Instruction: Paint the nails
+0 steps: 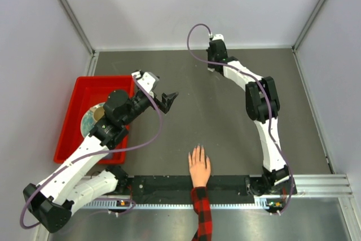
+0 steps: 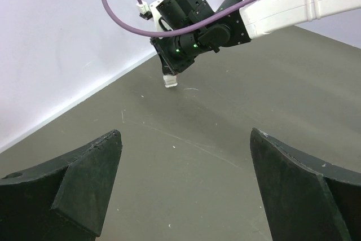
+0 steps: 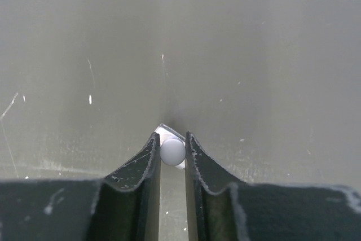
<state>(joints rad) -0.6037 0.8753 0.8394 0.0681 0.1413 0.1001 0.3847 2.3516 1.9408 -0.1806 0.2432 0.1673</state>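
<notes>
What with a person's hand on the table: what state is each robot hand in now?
Left hand: open, empty.
Right hand: closed on the bottle, at its cap.

The top camera hangs above and behind the robot and looks steeply down, from far enough to take in the whole table [image 1: 225,100] and the walls [image 1: 34,55] around it. The left wrist camera sits just behind the left gripper [image 2: 185,136], well above the table, and faces across it to the far wall. It shares the right gripper [image 2: 169,71] with the top view. The bottle [image 2: 170,80] under that gripper also shows in the right wrist view, which looks down along its own fingers [image 3: 135,184] from very close to the table.
</notes>
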